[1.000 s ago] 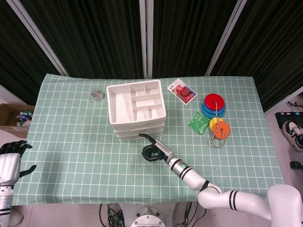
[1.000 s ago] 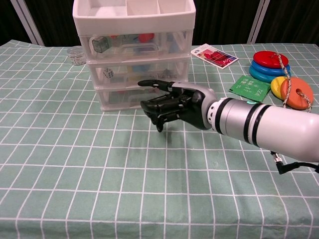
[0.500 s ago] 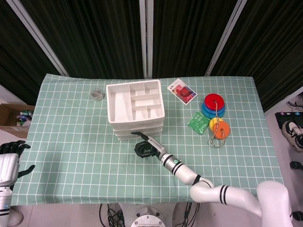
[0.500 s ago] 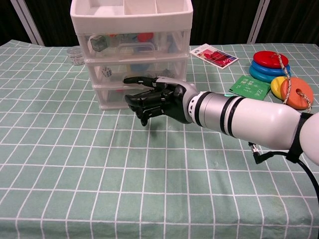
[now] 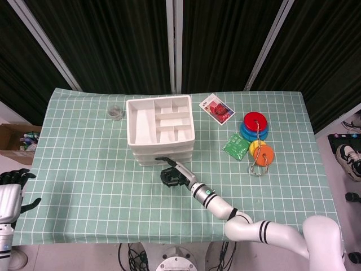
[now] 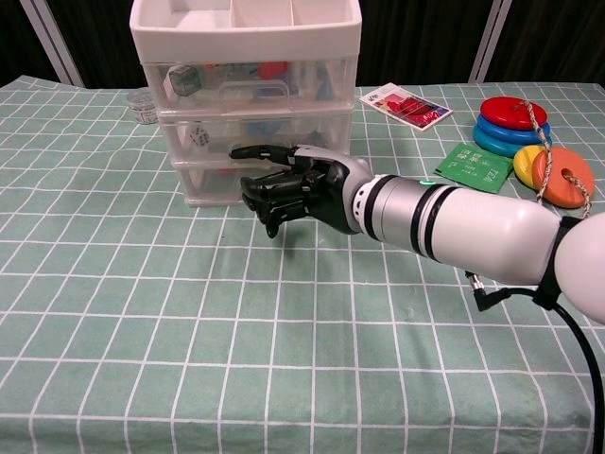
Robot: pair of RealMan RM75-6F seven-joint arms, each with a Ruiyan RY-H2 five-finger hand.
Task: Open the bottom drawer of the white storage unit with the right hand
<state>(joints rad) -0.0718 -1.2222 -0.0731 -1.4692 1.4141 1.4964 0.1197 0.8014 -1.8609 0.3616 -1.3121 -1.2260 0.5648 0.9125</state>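
The white storage unit (image 5: 133,127) (image 6: 246,40) stands mid-table with three clear drawers, all pushed in. Its bottom drawer (image 6: 203,182) (image 5: 145,162) is partly covered by my right hand (image 6: 288,184) (image 5: 172,176). That hand sits right at the drawer front, one finger stretched left along it and the other fingers curled in. Whether those fingers hook the handle is hidden behind the hand. My left hand (image 5: 11,189) hangs off the table's left edge, fingers apart and holding nothing.
A small glass jar (image 5: 115,112) (image 6: 144,104) stands left of the unit. To the right lie a red card (image 5: 216,108) (image 6: 405,104), a green packet (image 5: 236,146) (image 6: 475,165), stacked coloured rings (image 5: 255,127) (image 6: 515,118) and yellow-orange rings (image 5: 261,152) (image 6: 558,175).
My right hand has moved left and forward, staying close to the bottom drawer front. The storage unit has shifted slightly left. The left hand has not moved.
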